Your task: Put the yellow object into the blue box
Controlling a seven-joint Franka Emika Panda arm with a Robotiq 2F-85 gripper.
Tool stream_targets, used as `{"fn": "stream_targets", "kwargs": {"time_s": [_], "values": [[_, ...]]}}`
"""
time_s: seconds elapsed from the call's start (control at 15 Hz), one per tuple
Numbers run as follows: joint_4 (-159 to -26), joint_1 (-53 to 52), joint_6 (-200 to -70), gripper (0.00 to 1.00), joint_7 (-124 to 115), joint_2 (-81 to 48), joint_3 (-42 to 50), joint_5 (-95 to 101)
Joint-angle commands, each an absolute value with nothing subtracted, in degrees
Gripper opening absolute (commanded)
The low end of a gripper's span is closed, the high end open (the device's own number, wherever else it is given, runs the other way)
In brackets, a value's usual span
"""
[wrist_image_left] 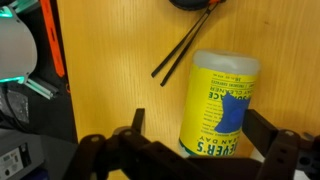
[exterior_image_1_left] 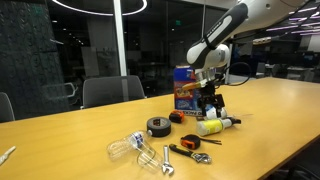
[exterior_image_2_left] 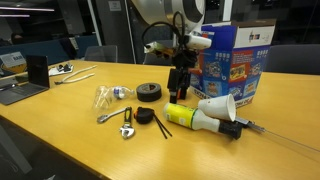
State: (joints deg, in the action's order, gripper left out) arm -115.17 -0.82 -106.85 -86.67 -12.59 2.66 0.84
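Note:
The yellow object [exterior_image_2_left: 186, 116] is a pale-yellow cylinder with a dark end, lying on its side on the wooden table; it shows in both exterior views [exterior_image_1_left: 209, 127]. In the wrist view it [wrist_image_left: 222, 100] fills the space between my fingers. My gripper [exterior_image_2_left: 179, 88] is open and empty, hovering just above it, with one finger on each side [wrist_image_left: 200, 120]. The blue box [exterior_image_2_left: 235, 60] stands upright close behind the gripper, also seen from the other side [exterior_image_1_left: 184, 90].
A white cone-shaped cup [exterior_image_2_left: 219, 107] lies against the yellow object. Near it are a black tape roll [exterior_image_2_left: 148, 93], thin black sticks [wrist_image_left: 185, 50], a wrench [exterior_image_2_left: 127, 122], a clear plastic piece [exterior_image_1_left: 128, 147] and an orange-black tool [exterior_image_1_left: 188, 147]. A laptop [exterior_image_2_left: 15, 90] sits far off.

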Motion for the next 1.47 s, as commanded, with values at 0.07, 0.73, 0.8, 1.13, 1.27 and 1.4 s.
{"fn": "stream_targets", "kwargs": {"time_s": [0.07,0.73,0.8,1.13,1.27,1.4], "values": [[-117.5,-1.4,-111.7,1.00,-99.6,-15.3,4.1,-0.6],[-119.0,-1.2,-111.4,0.73,-120.9,-20.2,5.7,-3.2],[-119.0,-1.1,-111.3,0.67,-121.5,-20.2,5.6,-3.6],[-118.7,-1.1,-109.2,0.48,-124.6,-18.9,5.9,-2.9],[-118.9,-1.2,-107.7,0.47,-125.7,-17.6,6.2,-2.2],[-119.0,-1.3,-105.2,0.45,-126.9,-15.7,6.5,-1.3]]}}
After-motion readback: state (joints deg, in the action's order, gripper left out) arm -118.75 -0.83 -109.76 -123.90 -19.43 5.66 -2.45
